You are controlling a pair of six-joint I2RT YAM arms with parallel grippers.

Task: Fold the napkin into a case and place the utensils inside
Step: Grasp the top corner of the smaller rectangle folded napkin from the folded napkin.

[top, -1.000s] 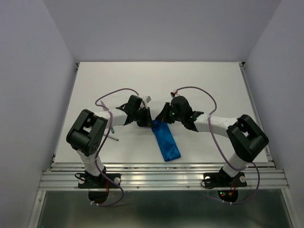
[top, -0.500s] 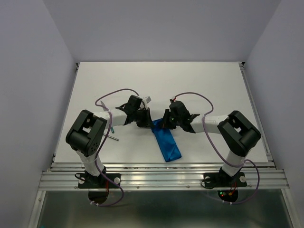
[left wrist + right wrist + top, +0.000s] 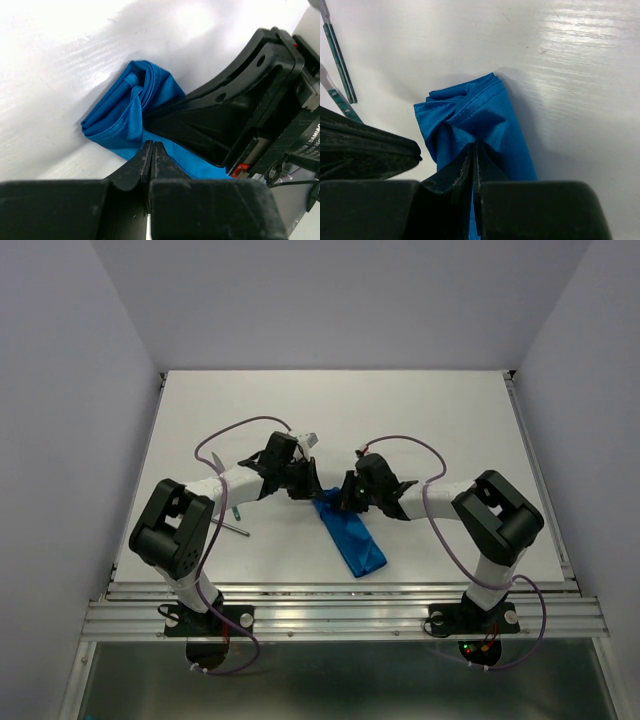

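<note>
Top external view shows a narrow oblong packet of layered bright blue cloth lying slantwise on the white surface toward its near edge, between the two arms, with both tools crowded over its far end. From where I stand the left tool is clenched, jaws flat together with their tips at the packet's edge, and the right tool is clenched too, tips down on the bunched far end. Whether either has nipped a layer of cloth I cannot tell. The cloth looks light, limp and rather slick, so I'd judge the folds would slide apart if dragged. The rumpled top layer at the far end seems the place to take hold. A thin teal-green-handled utensil and a slim grey metal utensil lie off to the left, partly beneath the left arm, which stands in the way.
</note>
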